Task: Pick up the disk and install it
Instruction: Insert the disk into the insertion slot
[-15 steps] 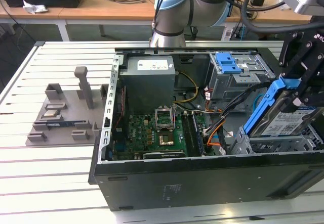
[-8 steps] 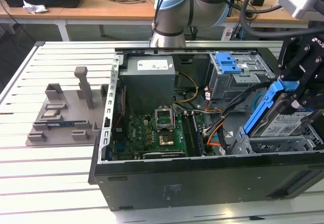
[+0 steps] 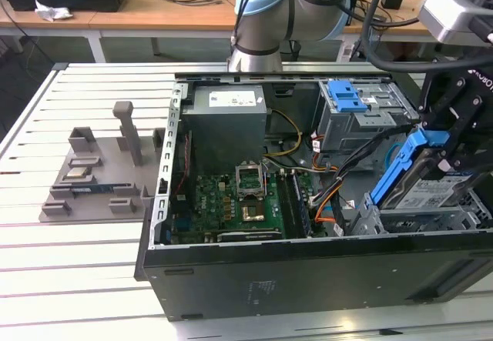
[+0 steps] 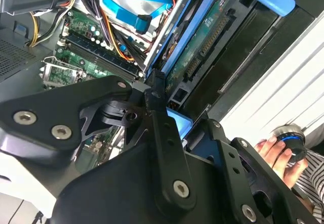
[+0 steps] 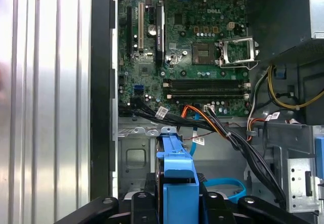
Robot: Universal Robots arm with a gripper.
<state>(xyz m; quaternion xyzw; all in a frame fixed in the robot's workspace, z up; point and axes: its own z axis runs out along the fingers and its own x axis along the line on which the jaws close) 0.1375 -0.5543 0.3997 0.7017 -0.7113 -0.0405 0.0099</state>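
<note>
While the fingers (image 4: 161, 118) pinch the disk (image 3: 431, 191), tilted above the drive cage (image 3: 431, 219), cables (image 5: 223, 128) run just beside it.

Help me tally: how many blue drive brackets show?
2: one bracket on the disk in the claw; one empty bracket atop the drive cage. Others may be hidden.
</note>
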